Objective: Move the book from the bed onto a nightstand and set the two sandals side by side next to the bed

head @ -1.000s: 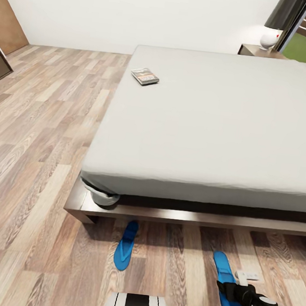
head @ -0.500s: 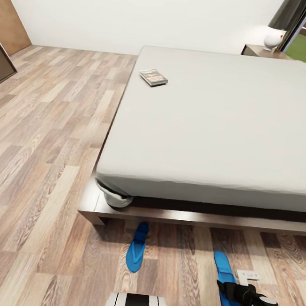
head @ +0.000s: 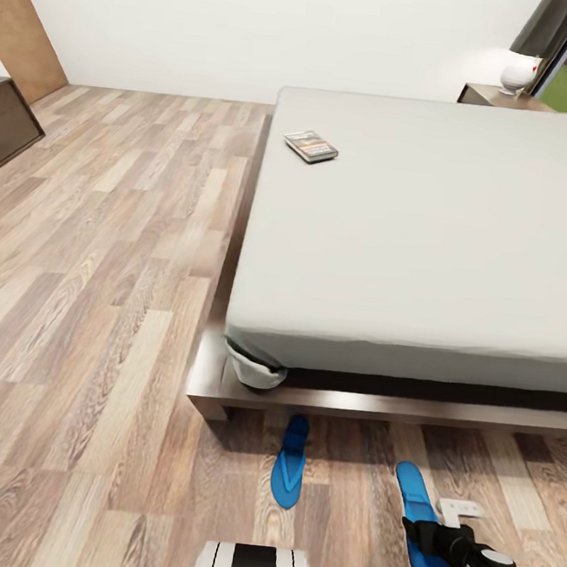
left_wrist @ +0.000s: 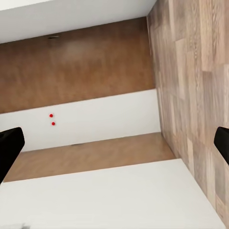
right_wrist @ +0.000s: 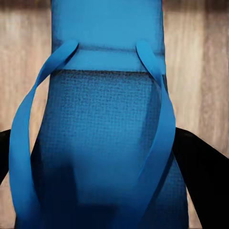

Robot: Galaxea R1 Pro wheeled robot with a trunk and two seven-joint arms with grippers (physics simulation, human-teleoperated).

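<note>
— Sandals first: where are they?

— Right gripper (head: 428,536) has one sandal (head: 422,527), jaws closed on either side of its sole; the right wrist view shows the straps (right_wrist: 157,124) up close between the dark fingers (right_wrist: 202,171). It hangs low, just off the long side of the bed (head: 428,238). Other sandal (head: 288,473) lies flat on the wood floor (head: 98,299), heel toward the frame (head: 323,401) near its corner. The two are near each other, roughly parallel, apart.

— So the pair isn't done?

— My judgement: not yet. One is in place by the bed; the held one needs setting down beside it.

— Book?

— Book (head: 311,146) lies untouched on the grey mattress, near its edge at the foot end. Nightstand (head: 504,98) is at the far corner with a white lamp (head: 518,74) on top, well apart from the book. That half of the task hasn't begun.

— Left arm?

— Left gripper (left_wrist: 114,143) points at a white wall and brown panelling, jaws spread wide, nothing between them.

— Overall?

— Early to middling, I'd say: one sandal placed, one in hand, book pending.
</note>
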